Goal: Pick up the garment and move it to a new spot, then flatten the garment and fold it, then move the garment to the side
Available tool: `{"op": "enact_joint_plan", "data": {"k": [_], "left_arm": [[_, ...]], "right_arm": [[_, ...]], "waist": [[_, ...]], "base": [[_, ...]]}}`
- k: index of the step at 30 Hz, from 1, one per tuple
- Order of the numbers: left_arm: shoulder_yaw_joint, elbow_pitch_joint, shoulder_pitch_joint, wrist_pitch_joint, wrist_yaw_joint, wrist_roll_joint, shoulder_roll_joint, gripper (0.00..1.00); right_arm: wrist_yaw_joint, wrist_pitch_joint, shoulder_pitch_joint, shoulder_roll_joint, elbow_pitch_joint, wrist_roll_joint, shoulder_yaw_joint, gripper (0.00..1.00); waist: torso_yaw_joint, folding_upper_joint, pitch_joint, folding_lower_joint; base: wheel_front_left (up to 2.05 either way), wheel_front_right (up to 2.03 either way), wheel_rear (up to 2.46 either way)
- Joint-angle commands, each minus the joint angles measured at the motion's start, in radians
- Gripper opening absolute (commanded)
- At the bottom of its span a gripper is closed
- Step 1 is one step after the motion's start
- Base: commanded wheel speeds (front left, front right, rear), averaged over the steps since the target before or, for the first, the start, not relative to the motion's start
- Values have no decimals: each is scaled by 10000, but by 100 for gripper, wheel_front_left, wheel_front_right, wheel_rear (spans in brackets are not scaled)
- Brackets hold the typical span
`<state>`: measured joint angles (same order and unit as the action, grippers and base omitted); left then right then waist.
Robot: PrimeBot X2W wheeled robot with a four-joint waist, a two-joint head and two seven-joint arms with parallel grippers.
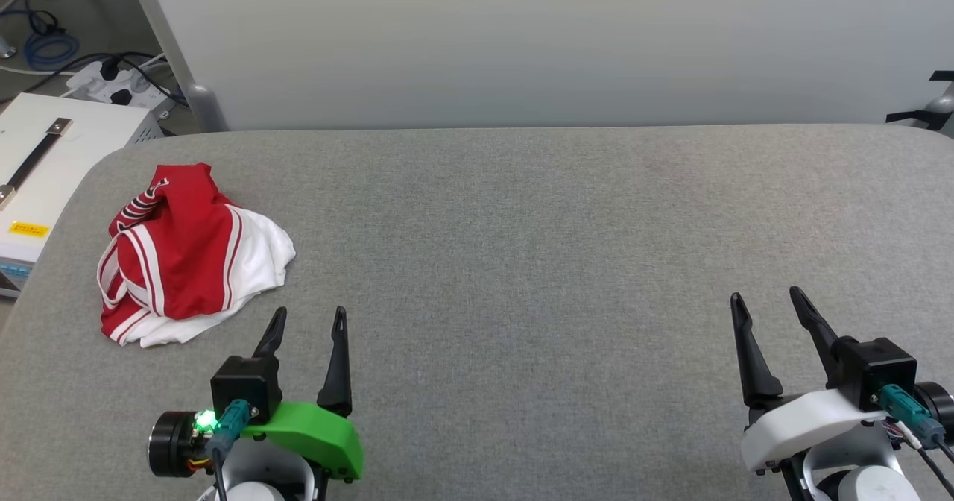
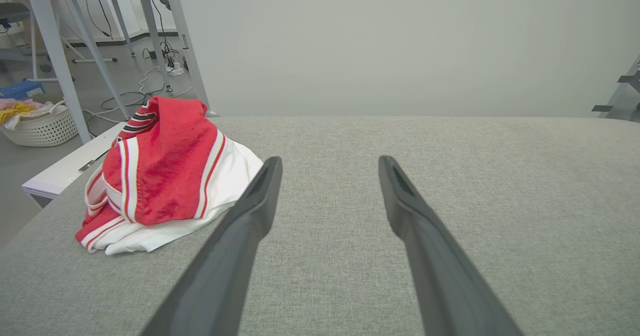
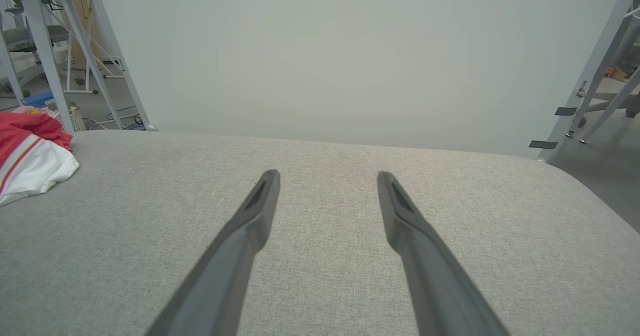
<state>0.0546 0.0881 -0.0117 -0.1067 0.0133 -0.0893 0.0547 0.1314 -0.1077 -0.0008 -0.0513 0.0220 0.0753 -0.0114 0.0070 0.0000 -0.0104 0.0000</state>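
Crumpled garment [image 1: 186, 251] at the left of the grey table [image 1: 522, 262], both claws released and empty.

The red shirt with white sleeves and striped trim lies in a loose heap near the table's left edge, bunched so that its chest is hidden. The left gripper [image 1: 310, 312] hovers at the near left, just to the right of the heap and nearer than it, its two dark fingers spread apart and touching no cloth. The right gripper [image 1: 766, 294] sits at the near right, well apart from the garment, its fingers likewise spread over bare fabric. A pale wall panel [image 1: 522, 39] stands behind the far edge. Past the left edge stands a white box [image 1: 45, 158] with a dark handle, and in the left wrist view a white basket [image 2: 42, 126] of clothes rests on the floor.
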Motion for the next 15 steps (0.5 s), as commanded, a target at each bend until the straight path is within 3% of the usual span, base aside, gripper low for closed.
{"op": "enact_joint_plan", "data": {"k": [1,15], "left_arm": [[28,77,73,-114,32,-93,-21,100],[205,373,44,-444,56,-259,-26,100]], "right_arm": [[-3,-114,122,5,49,24,-24,100],[-4,-442,133,6,267,96,-61,100]], "waist": [[1,0,-4,0],[18,0,-53,0]], "base": [[0,0,0],[0,0,0]]}}
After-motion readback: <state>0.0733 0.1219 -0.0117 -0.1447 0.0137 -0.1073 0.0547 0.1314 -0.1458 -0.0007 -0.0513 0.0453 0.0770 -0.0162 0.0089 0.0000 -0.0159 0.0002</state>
